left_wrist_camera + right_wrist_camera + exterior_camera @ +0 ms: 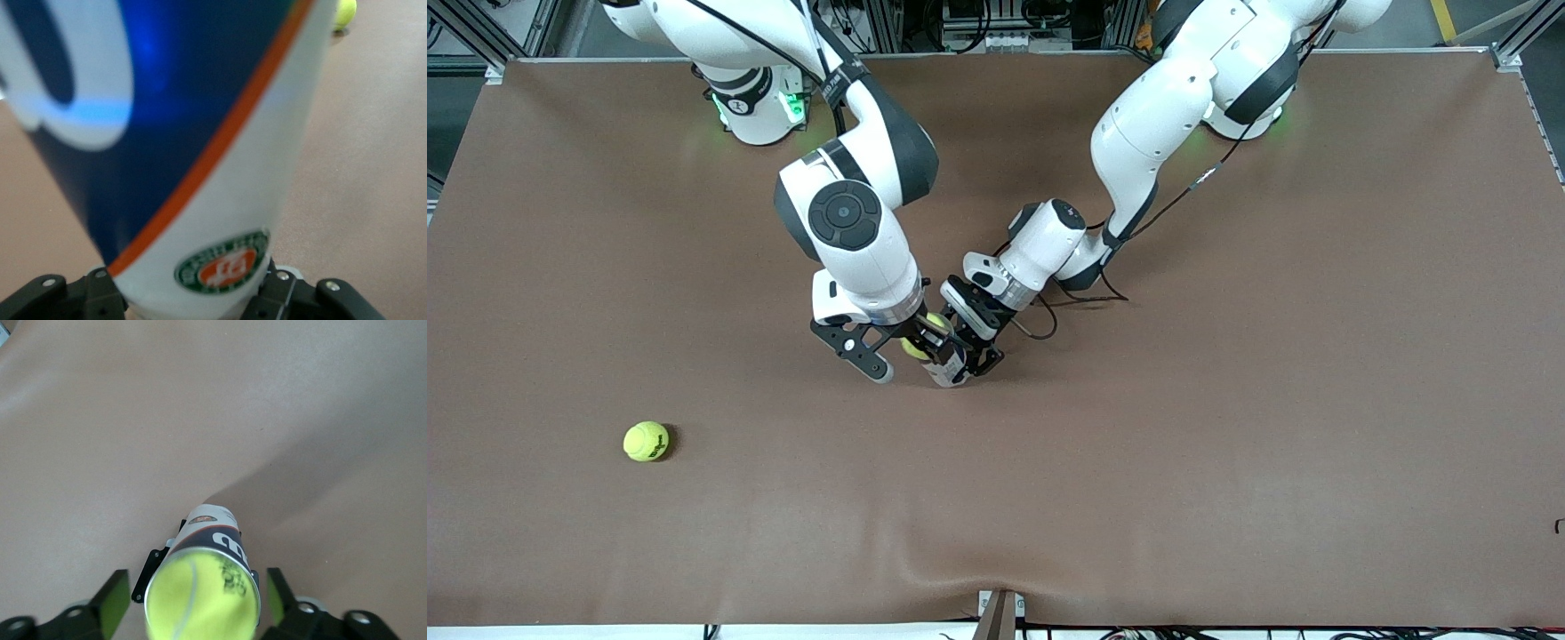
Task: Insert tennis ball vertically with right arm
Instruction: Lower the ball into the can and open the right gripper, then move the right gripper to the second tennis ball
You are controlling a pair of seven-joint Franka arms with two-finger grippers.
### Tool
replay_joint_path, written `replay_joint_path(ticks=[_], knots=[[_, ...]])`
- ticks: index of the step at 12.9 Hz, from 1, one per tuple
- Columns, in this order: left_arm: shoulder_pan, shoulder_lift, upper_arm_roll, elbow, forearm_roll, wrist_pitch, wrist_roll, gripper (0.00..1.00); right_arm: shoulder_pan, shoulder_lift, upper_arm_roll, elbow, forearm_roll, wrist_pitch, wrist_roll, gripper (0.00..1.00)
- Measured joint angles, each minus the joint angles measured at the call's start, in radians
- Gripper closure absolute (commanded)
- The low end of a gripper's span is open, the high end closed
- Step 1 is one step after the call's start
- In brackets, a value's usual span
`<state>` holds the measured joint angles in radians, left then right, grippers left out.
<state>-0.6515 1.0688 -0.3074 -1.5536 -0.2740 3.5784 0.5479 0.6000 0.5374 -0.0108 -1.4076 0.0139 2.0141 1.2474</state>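
While the right tool (905, 348) is hanging directly over the can (215, 543) with its fingers spread wide and gripping nothing, the tennis ball (202, 600) is sitting in the can's open mouth, filling it. The left tool (971, 364) is clamping the can low on its body, holding it upright on the counter (1227, 427), with its fingers closed on the can's base in the left wrist view. By my reading, the release step is in hand: the ball is freed, but whether it is fully seated I cannot tell. The next move calls for lifting the right tool straight up off the can without brushing the rim, while the left tool is steadying it. A second tennis ball (646, 441) is lying well apart from the can, toward the right arm's end of the counter.
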Motion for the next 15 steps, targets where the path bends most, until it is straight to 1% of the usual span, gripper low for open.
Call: replay_joint_path(ticks=[5, 8, 10, 13, 14, 15], knots=[[0.000, 0.000, 0.000, -0.001, 0.000, 0.000, 0.000, 0.31, 0.010, 0.000, -0.004, 0.001, 0.000, 0.000, 0.012, 0.00], [0.000, 0.000, 0.000, -0.001, 0.000, 0.000, 0.000, 0.31, -0.013, -0.010, -0.027, 0.016, -0.007, -0.005, -0.007, 0.00], [0.000, -0.001, 0.000, -0.001, 0.000, 0.000, 0.000, 0.31, -0.089, -0.036, -0.036, 0.028, -0.011, -0.067, -0.140, 0.00], [0.000, -0.001, 0.000, -0.002, 0.000, 0.000, 0.000, 0.31, -0.268, -0.051, -0.043, 0.025, -0.015, -0.122, -0.409, 0.00], [0.000, -0.001, 0.000, -0.002, 0.000, 0.000, 0.000, 0.32, -0.328, -0.040, -0.044, 0.020, -0.036, -0.124, -0.482, 0.00], [0.000, -0.001, 0.000, -0.002, 0.000, 0.000, 0.000, 0.32, -0.384, -0.018, -0.045, 0.014, -0.089, -0.124, -0.547, 0.00]])
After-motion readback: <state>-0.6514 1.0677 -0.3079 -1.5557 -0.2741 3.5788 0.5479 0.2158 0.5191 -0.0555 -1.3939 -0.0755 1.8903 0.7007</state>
